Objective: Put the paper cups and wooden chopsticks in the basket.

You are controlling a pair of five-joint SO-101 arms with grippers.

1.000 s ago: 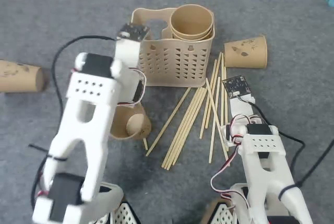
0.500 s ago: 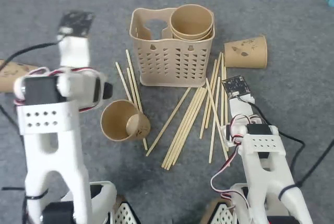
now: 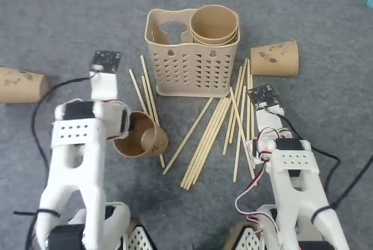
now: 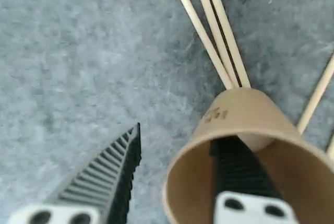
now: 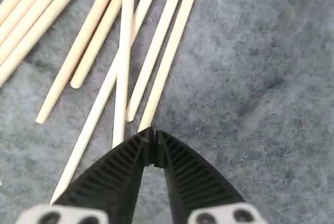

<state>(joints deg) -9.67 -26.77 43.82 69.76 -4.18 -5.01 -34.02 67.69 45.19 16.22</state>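
1. High view: a tan slotted basket [image 3: 189,69] stands upright on the grey surface [image 3: 326,23]. It has two compartments, and the stacked cups [image 3: 214,24] sit upright in the one on the right arm's side
2. Three more paper cups lie on their sides on the surface. The side cup [image 3: 275,57] is just beside the basket on the right arm's side, the far cup [image 3: 22,85] is well apart at the left edge, and the near cup [image 3: 140,139] lies in front of the basket by the left arm
3. The left pincer [image 4: 180,138] is apart. One finger [image 4: 237,172] is inside the near cup's [image 4: 245,130] mouth and the other is outside it, over the surface
4. The near cup rests on the ends of three short-side chopsticks [image 4: 222,36], which run up beside the basket [image 3: 148,84]
5. The main chopsticks [image 3: 213,127] lie loose and fanned between the basket's front and the right arm
6. The right pincer [image 5: 153,143] is together with nothing in it, its tips just at the ends of the main chopsticks [image 5: 152,51]
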